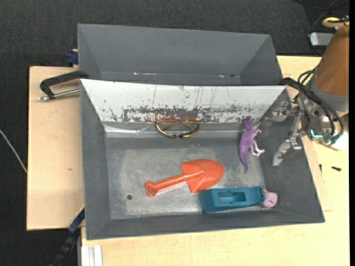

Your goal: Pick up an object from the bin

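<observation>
Just above the right-hand sloping wall of the bin (93, 165) hangs the gripper (285, 148), set towards the back corner. Whether its jaws stand apart or together cannot be told from this angle, because the metal parts overlap one another. Nothing shows clamped in it, and it appears to touch none of the loose things.

Nearest to it, just to its left, is a purple toy dinosaur (247, 143) – lying on its side, at the foot of the right wall where the floor begins. It stands close beside the gripper but apart from it.

Further out, near the middle of the floor, lies an orange toy shovel (188, 179), blade towards the right and handle running down to the left. Just in front of the blade, along the near wall, lies a blue oblong plastic piece (230, 199) with a recess in its top. A small pink bit (269, 200) sits at its right end, touching or nearly touching it. Against the back wall rests a brownish wire loop (177, 128).

That makes five loose things, one of each kind – none heaped, and all well spread except the shovel, the blue piece and the pink bit.

Open room is plentiful: the left part of the floor is bare, as is the strip between the loop and the shovel. The right wall around the gripper carries nothing.
</observation>
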Tool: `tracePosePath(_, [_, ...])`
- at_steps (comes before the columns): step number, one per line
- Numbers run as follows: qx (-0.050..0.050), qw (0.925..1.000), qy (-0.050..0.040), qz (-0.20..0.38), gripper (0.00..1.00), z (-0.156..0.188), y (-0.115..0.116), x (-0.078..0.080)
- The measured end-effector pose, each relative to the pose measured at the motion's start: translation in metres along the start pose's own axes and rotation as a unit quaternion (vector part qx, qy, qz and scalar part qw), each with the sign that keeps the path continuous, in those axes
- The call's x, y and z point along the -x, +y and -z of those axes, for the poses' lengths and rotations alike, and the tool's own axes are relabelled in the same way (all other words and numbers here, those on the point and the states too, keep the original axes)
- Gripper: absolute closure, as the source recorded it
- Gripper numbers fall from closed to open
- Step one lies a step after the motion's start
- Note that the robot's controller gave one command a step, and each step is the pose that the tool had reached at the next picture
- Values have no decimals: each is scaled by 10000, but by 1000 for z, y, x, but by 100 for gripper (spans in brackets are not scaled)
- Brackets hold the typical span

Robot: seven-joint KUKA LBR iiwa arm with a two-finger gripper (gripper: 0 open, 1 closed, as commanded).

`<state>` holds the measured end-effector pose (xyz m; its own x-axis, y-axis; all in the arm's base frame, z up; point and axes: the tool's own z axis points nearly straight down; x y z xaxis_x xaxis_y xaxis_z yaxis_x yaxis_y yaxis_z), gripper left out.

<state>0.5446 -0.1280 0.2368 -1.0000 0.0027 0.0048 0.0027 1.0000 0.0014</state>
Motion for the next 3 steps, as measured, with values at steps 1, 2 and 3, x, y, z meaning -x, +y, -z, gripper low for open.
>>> tracePosePath(1, [-8, 10000, -43, 13, 0, 5, 1, 2])
tracePosePath(2, [-10, 9990, -52, 436, 0, -70, 25, -18])
tracePosePath(3, [0, 9977, -14, 681, 0, -75, 48, -55])
